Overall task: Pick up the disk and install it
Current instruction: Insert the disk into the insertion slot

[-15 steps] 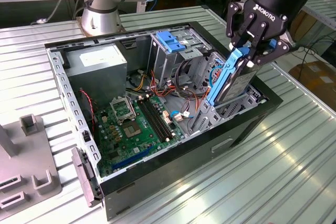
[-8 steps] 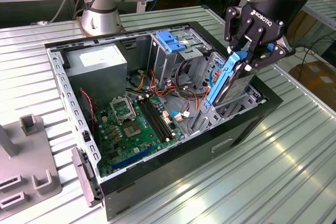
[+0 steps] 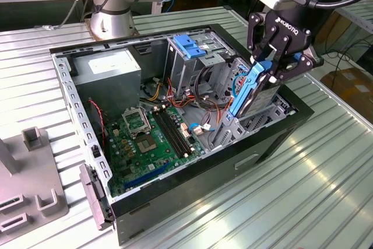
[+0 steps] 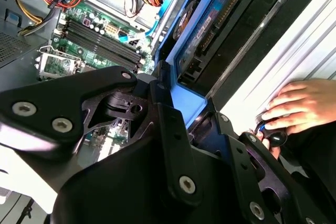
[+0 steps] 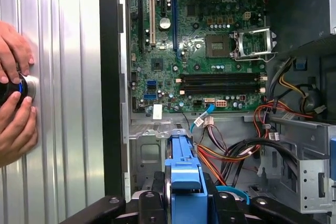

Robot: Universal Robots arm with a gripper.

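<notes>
A ribbed metal bench (image 3: 315,185) carries an open black computer case (image 3: 192,208), with the arm's base standing behind it. Over the case corner on the exterior view's right, the gripper (image 3: 273,67) has its jaws clamped on the disk (image 3: 263,94). The disk is gripped by its blue-railed edge, tilted on edge, with its lower end dipping inside the case.

In the first wrist view the blue rail (image 5: 185,171) sits squeezed between the black fingers (image 5: 157,198). The second wrist view shows the disk's circuit-board side (image 4: 218,11) running away from the jaws.

Just below the jaws lie a grey bay and a tangle of orange, red and black cables (image 5: 231,150). Farther in is the green motherboard (image 3: 151,138). Beyond it stand the drive cage (image 3: 189,45) with its blue top and the grey power supply (image 3: 111,71).

Outside the case wall nearest the jaws, the wrist views add a person's hands (image 5: 16,93) on the bench, closed around a round knob (image 4: 275,139). Well away, at the exterior view's left, grey fixtures (image 3: 29,173) stand.
</notes>
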